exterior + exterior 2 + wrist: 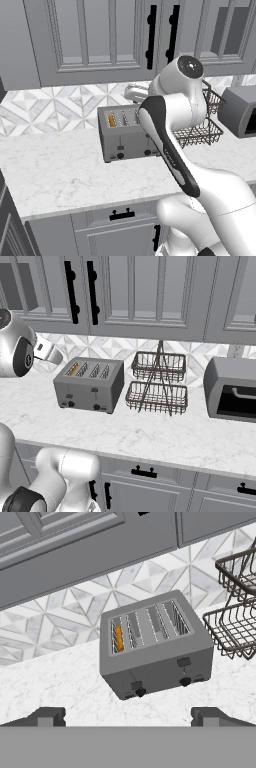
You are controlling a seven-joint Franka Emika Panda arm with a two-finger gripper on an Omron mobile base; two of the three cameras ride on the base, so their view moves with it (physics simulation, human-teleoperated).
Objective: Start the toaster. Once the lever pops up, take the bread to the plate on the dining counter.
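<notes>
On the marble countertop sits the boxy grey metal toaster, orange-edged bread slice in its leftmost slot, awaiting toasting; gripper fingers wide apart, lining up its black lever.

the toaster is a boxy grey four-slot one standing upright on the marble worktop, against the tiled wall. the bread sits on edge, orange, sunk in the leftmost slot. the lever, a small black tab, sits low on the front's left side.
</notes>
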